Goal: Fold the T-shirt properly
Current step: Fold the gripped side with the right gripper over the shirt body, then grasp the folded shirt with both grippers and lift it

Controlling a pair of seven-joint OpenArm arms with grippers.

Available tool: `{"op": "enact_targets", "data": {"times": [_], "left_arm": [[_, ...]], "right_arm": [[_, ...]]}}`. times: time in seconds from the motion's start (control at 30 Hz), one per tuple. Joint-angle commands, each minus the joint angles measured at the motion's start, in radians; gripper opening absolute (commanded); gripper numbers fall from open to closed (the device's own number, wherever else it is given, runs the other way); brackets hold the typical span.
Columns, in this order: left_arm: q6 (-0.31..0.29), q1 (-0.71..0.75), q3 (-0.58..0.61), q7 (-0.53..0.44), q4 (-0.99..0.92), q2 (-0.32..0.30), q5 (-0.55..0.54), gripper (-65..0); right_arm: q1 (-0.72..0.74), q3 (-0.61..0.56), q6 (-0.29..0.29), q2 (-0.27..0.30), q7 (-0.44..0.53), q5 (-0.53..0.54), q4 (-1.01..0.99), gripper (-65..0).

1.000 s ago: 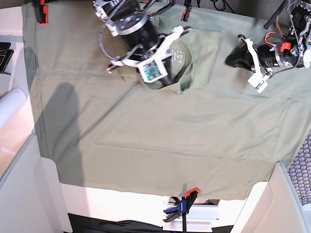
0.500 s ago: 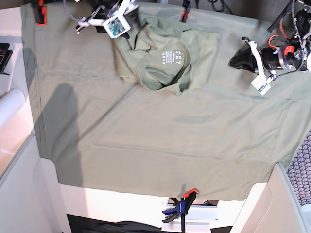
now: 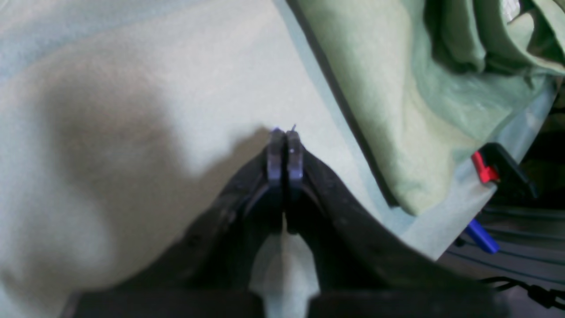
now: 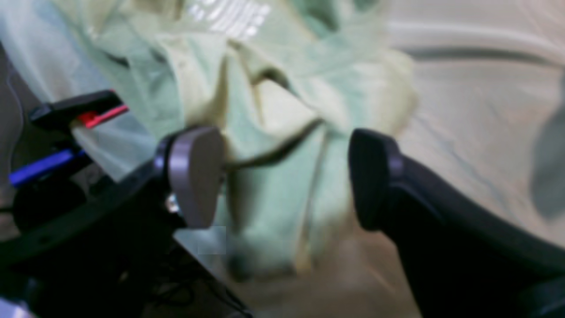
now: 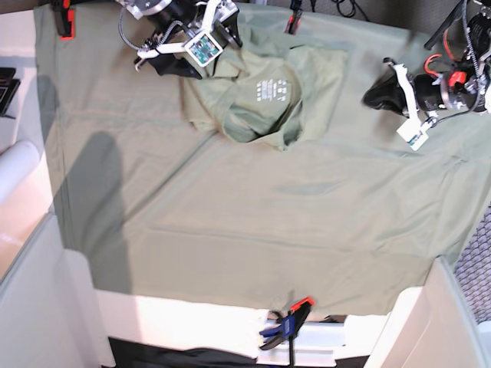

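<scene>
T-shirt (image 5: 261, 96), pale sage green and bunched into a rumpled heap, lies at the far side of the tabletop on a larger green sheet (image 5: 253, 222), its white label print facing up. We see the right gripper (image 5: 196, 55) at the heap's far-left edge, jaws spread wide; in the right wrist view folds of the shirt (image 4: 273, 145) show between the two pads (image 4: 194, 176), though blur keeps us from telling whether they touch the cloth. The left gripper (image 5: 376, 93) rests well apart to the shirt's other side, its jaws pressed together over bare sheet (image 3: 132, 110) and holding nothing. A clamp (image 5: 288, 326) grips the near table edge.
</scene>
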Motion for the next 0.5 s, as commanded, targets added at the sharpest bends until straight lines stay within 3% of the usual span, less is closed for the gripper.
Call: {"op": "enact_targets", "data": {"times": [0.0,0.2,0.27,0.33,0.37,0.47], "left_arm": [[-0.005,-0.011,-0.007,-0.017,0.014,-0.017,-0.018,-65.0],[-0.005,-0.011,-0.007,-0.017,0.014,-0.017,-0.018,-65.0],[-0.005,-0.011,-0.007,-0.018,0.014,-0.017,-0.018,-65.0],[-0.005,-0.011,-0.007,-0.018,0.014,-0.017,-0.021,-65.0],[-0.005,-0.011,-0.007,-0.018,0.014,-0.017,-0.022,-65.0],[-0.005,-0.011,-0.007,-0.018,0.014,-0.017,-0.021,-65.0]], "right_arm": [[0.019,-0.019,-0.003,0.002,0.026,-0.011,0.005,-20.9],[0.046,-0.060,-0.008,-0.023,0.035,-0.064,-0.031,-22.0],[0.045,-0.060,-0.007,-0.037,0.034,-0.064,-0.031,-35.0],[0.045,-0.060,-0.007,-0.053,0.034,-0.063,-0.031,-57.6],[0.045,-0.060,-0.007,-0.063,0.034,-0.059,-0.031,-65.0],[0.047,-0.060,-0.008,-0.093,0.035,-0.013,-0.031,-65.0]]}}
